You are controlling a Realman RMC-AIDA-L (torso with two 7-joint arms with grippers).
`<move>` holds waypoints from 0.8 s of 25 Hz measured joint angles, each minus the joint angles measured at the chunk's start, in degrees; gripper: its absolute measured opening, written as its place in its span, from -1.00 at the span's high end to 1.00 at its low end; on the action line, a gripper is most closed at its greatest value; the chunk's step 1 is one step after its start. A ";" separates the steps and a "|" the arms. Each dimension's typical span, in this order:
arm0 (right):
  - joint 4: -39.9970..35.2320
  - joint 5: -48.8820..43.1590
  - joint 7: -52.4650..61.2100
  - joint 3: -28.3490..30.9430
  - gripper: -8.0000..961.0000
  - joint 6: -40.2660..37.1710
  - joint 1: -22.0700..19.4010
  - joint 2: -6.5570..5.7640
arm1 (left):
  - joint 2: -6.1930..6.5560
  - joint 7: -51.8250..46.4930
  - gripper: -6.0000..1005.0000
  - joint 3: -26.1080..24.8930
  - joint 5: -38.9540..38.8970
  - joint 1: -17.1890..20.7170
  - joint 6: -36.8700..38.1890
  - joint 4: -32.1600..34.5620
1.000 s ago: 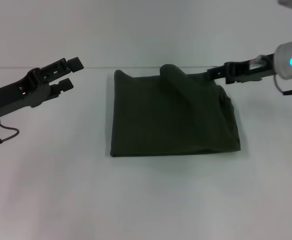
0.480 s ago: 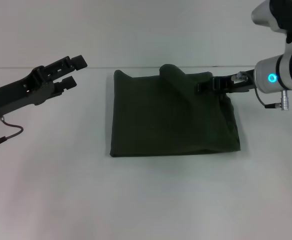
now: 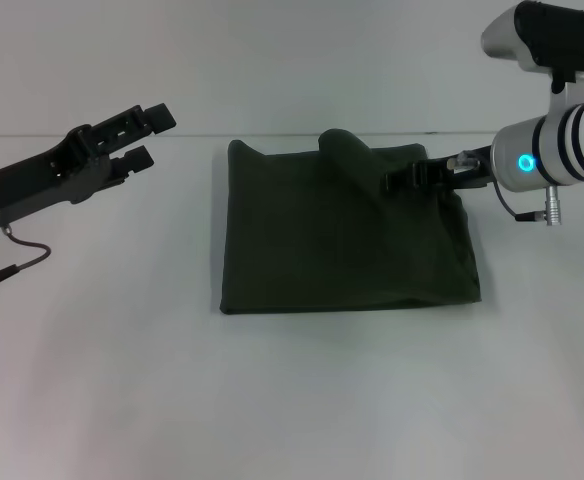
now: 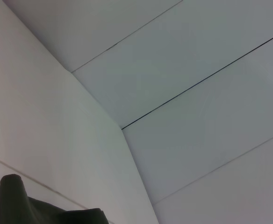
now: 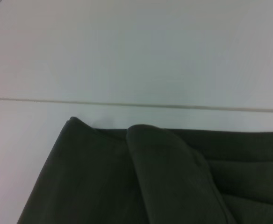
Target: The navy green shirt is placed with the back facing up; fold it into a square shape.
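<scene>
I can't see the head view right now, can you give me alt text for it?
A dark green shirt, folded into a rough square with a raised hump along its far edge, lies on a white table. The right gripper reaches over the shirt's far right part. The left gripper hangs open, left of the shirt and clear of it.

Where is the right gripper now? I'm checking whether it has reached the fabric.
In the head view, the right gripper is over the far right part of the folded navy green shirt, beside its raised fold.

A plain white counter meets a pale panelled wall — thin dark seams cross the panels.
</scene>
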 joint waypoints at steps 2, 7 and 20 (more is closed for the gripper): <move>0.20 0.00 0.39 -0.62 -0.43 0.08 0.08 0.02 | -0.05 0.00 -0.86 0.14 0.02 -0.20 -0.28 -0.01; 0.52 -0.07 2.99 -3.21 -0.12 0.71 0.10 -0.21 | -0.08 0.02 -0.86 0.19 0.20 -0.61 -0.33 -0.16; -0.59 -0.01 3.48 -3.25 0.33 0.61 -0.31 -0.25 | -0.05 0.70 -0.87 -0.13 -0.06 -0.80 -0.51 -1.50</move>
